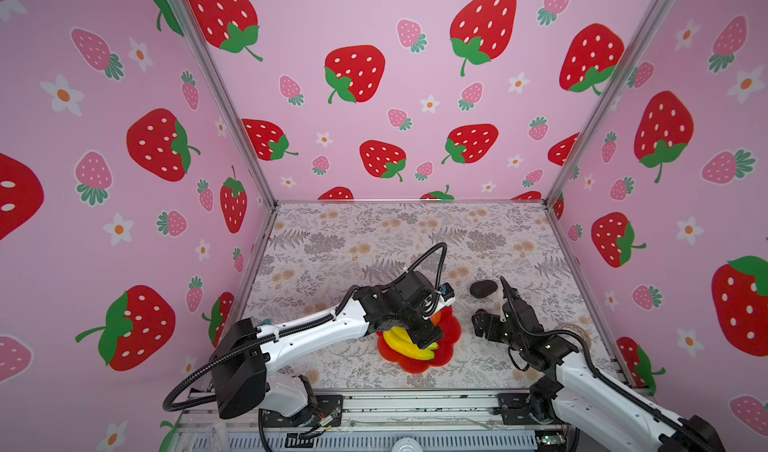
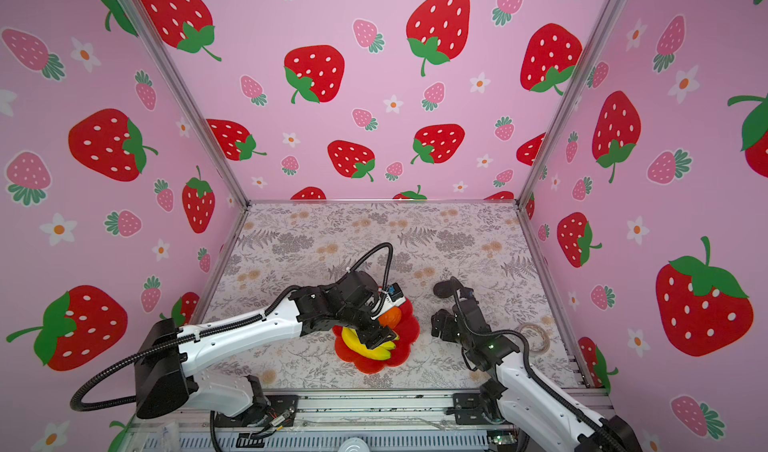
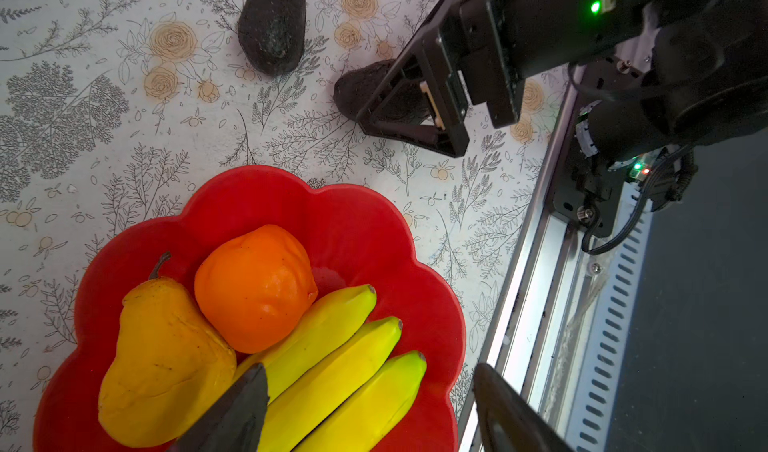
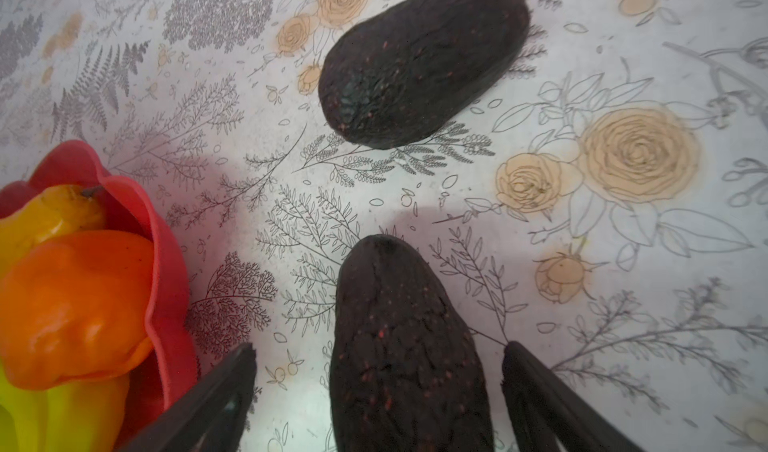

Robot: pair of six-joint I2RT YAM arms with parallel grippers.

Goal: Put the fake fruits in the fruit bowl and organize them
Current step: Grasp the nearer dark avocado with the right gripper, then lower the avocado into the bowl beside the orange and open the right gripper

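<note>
Well, in a top view the red flower-shaped fruit bowl (image 1: 452, 334) holds the banana bunch (image 1: 409, 348). The left gripper (image 1: 430, 337) hangs over it, the right gripper (image 1: 480, 325) sits low just beside the bowl, and one avocado (image 1: 483, 289) lies farther off.

From the left wrist, the pear (image 3: 166, 358) and orange (image 3: 253, 287) sit in the bowl against the bananas; those jaws stand wide and empty.

From the right wrist, the nearer avocado (image 4: 407, 346) lies on the floral cloth (image 4: 623, 304) beside the bowl, between spread jaws that don't touch it. It looks hard, light, pebbly and tapered, so I'd pinch across its thick middle; nearer the narrow end it might squirt out.
</note>
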